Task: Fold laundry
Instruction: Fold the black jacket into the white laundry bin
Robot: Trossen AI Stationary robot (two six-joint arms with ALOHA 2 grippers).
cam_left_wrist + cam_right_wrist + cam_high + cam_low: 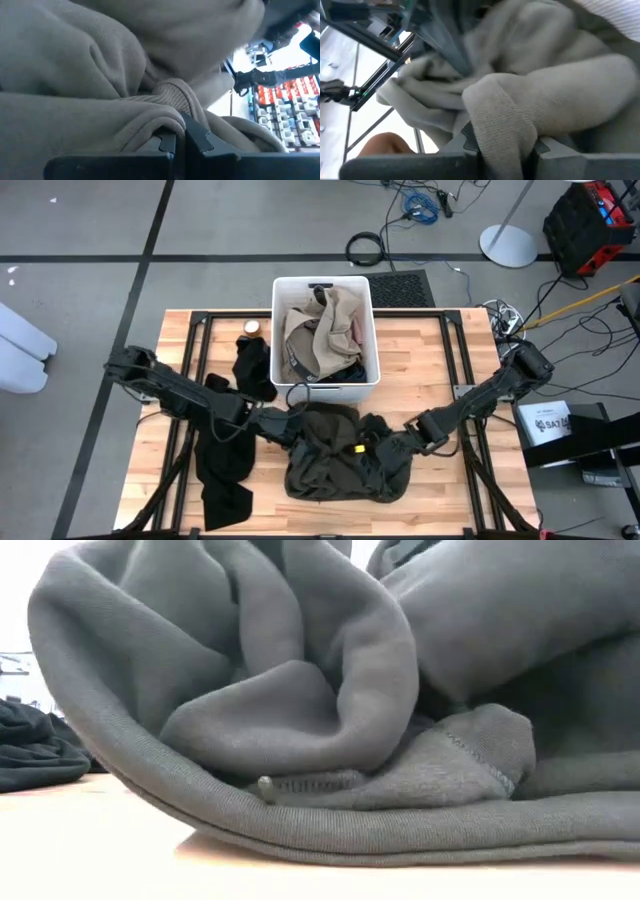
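A large dark olive-grey garment lies crumpled on the table's near middle and fills the low view. My left gripper is at its left edge, shut on it. My right gripper is near its middle, also shut on it. A beige-tan garment and a pale pink one lie in the white bin. Black garments lie on the table at the left. My left gripper pinches a ribbed band of the olive-grey garment between its two fingers, coming level from the table's left. The cloth bunches over the fingers; the rest lies on the table. My right gripper pinches a ribbed band of the same garment between its two fingers, coming from the table's right. The band folds over between the fingers; the garment lies slack on the table.
The white bin stands at the table's far middle, just behind the olive-grey garment. Another black cloth lies left of the bin, and black cloth shows at the left of the low view. Bare wood shows at the table's right.
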